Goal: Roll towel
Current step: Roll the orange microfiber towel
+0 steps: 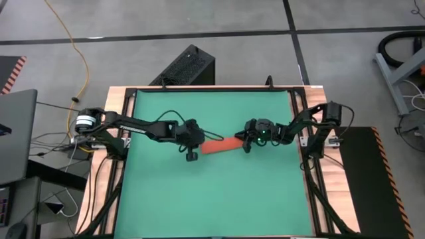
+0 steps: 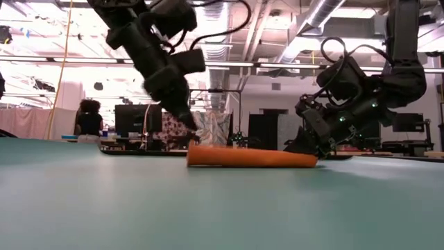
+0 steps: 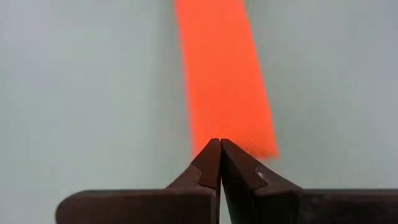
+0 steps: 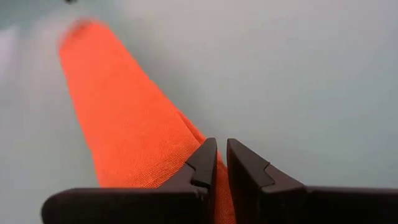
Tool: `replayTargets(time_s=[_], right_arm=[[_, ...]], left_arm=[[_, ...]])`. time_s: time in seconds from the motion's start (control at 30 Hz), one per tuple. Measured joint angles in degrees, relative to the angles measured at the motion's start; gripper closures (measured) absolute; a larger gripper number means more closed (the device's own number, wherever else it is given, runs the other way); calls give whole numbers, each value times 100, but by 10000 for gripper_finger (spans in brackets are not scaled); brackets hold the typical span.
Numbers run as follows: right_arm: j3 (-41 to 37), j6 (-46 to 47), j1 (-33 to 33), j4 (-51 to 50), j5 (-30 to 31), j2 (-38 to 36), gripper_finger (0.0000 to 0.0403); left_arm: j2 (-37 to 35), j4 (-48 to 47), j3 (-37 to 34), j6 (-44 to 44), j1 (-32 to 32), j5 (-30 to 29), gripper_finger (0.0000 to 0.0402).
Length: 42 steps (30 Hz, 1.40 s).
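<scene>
The orange-red towel (image 1: 222,145) lies as a long narrow roll on the green mat (image 1: 212,199), seen side-on in the low view (image 2: 253,157). My left gripper (image 2: 193,127) is shut and empty, its tips a little above the roll's left end (image 3: 224,74). My right gripper (image 2: 312,151) is down at the roll's right end, its fingers closed to a narrow slit (image 4: 222,146) over the cloth (image 4: 124,112). My right gripper meets the towel's right end (image 4: 199,140) with its fingers nearly together, slanting down from the table's right side, along the roll. Orange cloth shows in the slit low between the fingers, but the fingers hide how much cloth they have. The roll lies flat on the mat.
The green mat covers the table inside a black frame (image 1: 126,93), with bare mat on the near and far sides of the roll. A black box (image 1: 189,66) stands on the floor beyond the far edge. A person (image 2: 89,114) is far off in the room.
</scene>
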Motion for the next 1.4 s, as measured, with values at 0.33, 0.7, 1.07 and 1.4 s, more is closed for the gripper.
replayTargets(time_s=[0.33,0.7,1.07,1.4], right_arm=[[-4,123,338,54,407,-42,345],[10,166,370,130,476,-35,345],[35,167,389,283,431,-33,345],[33,248,442,358,515,-320,345]], left_arm=[[38,1846,-72,-813,-227,-253,402],[529,4558,-1389,-1737,-662,-1127,401],[1603,4833,-1318,-2110,-828,-1349,401],[1685,4230,-1300,-2184,-780,-1212,401]])
